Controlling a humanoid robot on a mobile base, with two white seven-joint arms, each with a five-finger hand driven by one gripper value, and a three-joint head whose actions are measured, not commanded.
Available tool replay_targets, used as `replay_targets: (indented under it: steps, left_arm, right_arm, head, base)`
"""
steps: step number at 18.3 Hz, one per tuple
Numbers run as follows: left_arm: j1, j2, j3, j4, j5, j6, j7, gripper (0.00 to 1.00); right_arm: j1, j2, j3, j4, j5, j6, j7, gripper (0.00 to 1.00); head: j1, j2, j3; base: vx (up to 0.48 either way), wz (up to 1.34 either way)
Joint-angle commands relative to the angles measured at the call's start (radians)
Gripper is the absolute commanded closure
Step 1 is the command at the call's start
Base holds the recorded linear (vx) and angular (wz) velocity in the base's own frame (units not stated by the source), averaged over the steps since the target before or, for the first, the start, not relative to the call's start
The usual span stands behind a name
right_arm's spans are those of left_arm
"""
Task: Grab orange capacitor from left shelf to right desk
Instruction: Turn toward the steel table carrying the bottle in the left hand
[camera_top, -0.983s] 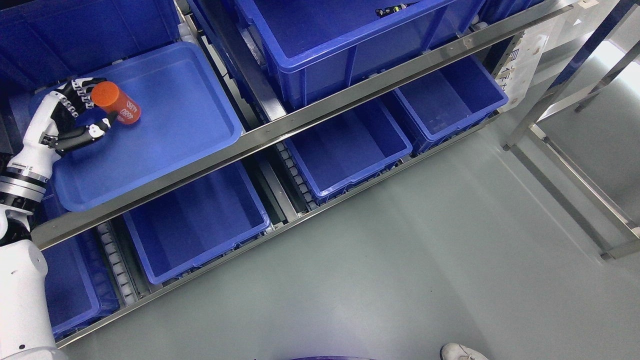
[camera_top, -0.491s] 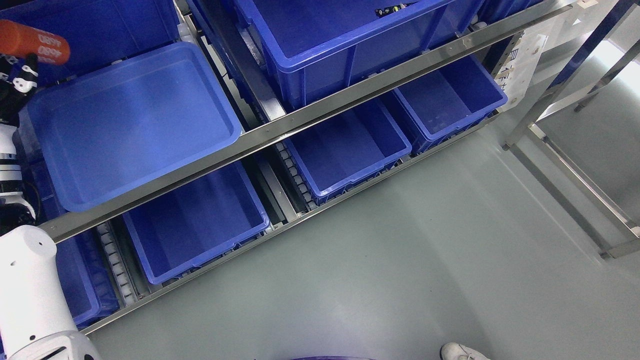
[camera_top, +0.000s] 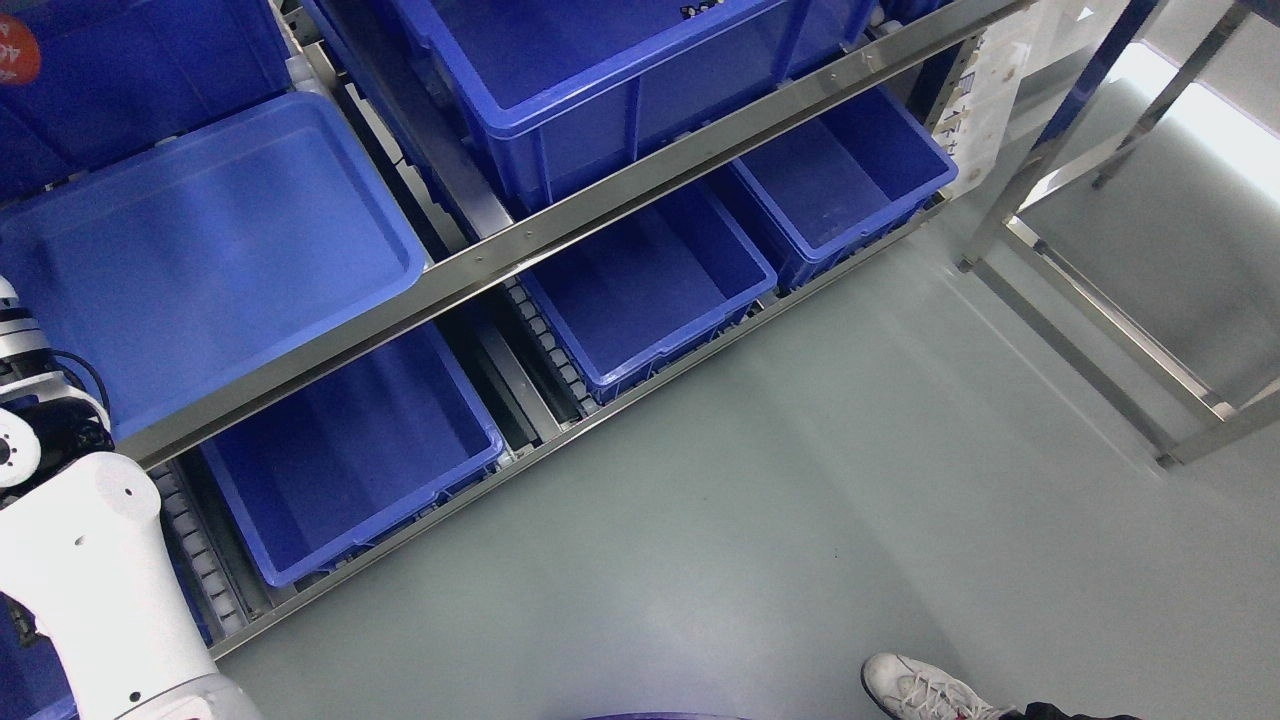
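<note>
The orange capacitor (camera_top: 14, 60) shows only as a sliver at the top left edge, lifted in front of a dark blue bin (camera_top: 150, 60) and above the light blue tray (camera_top: 200, 250) on the shelf. My left arm (camera_top: 90, 580) rises along the left edge. Its wrist (camera_top: 15, 335) is in view, but the hand is cut off by the picture's edge, so the hold on the capacitor is hidden. My right arm is not in view.
A steel shelf rail (camera_top: 600, 200) runs diagonally. Blue bins sit above it (camera_top: 560, 80) and below it (camera_top: 350, 450), (camera_top: 640, 290), (camera_top: 840, 170). A steel desk frame (camera_top: 1090, 320) stands at the right on the grey floor. A person's white shoe (camera_top: 915, 690) is at the bottom.
My left hand lifted the capacitor out of the light blue tray, up and left to the picture's edge. The camera has shifted, so the whole shelf sits further left now.
</note>
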Motion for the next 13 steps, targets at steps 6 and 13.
replay_targets:
  steps: [6, 13]
  left_arm:
    - [0.047, -0.064, 0.038, -0.349, -0.032, -0.037, 0.000, 0.94]
    - [0.055, -0.063, -0.103, -0.349, -0.029, -0.175, -0.017, 0.93]
  right_arm:
    - [0.020, -0.017, -0.012, -0.017, 0.005, 0.001, 0.000, 0.00]
    - [0.020, -0.017, -0.012, -0.017, 0.005, 0.001, 0.000, 0.00]
  head:
    - [0.0000, 0.000, 0.000]
    - [0.0000, 0.000, 0.000]
  base:
    - [-0.041, -0.23]
    - [-0.008, -0.24]
